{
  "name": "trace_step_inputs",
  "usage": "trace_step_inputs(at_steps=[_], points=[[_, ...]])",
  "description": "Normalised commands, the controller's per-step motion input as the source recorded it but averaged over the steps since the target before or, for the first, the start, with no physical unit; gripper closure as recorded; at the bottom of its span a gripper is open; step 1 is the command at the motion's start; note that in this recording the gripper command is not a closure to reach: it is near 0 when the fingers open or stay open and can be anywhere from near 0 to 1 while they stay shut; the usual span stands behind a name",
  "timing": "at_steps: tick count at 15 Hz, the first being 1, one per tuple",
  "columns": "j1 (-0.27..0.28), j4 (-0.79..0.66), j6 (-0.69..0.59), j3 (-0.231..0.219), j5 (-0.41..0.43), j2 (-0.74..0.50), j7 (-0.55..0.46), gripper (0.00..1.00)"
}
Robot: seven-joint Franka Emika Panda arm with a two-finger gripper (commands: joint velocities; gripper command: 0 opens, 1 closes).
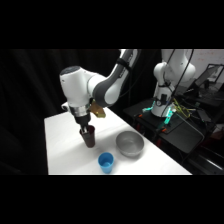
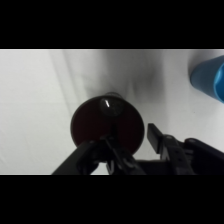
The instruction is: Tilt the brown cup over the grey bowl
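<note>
The brown cup (image 1: 90, 139) stands upright on the white table (image 1: 60, 150), left of the grey bowl (image 1: 130, 144). My gripper (image 1: 88, 131) has come down from above right onto the cup's top and covers its rim in the side view. The wrist view looks straight down into the brown cup (image 2: 100, 122), whose dark round mouth lies just ahead of my gripper (image 2: 112, 147); one black finger reaches into it, the other is outside its right side. The grey bowl is outside the wrist view.
A small blue cup (image 1: 105, 162) stands near the table's front edge, between the brown cup and the bowl; its side shows as the blue cup (image 2: 210, 77) at the wrist view's upper right. A second white robot arm (image 1: 167, 80) and dark equipment stand beyond the table's right side.
</note>
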Motion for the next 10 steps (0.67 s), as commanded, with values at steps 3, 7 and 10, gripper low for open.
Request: trace_step_inputs(at_steps=[3,7,10], points=[[0.046,0.08,-0.33,-0.028,-0.079,-0.27,0.04,0.0],[-0.027,0.25,-0.49,0.035,0.036,-0.3,-0.03,0.0],[-0.074,0.32,-0.42,0.064,0.076,-0.24,-0.07,0.0]])
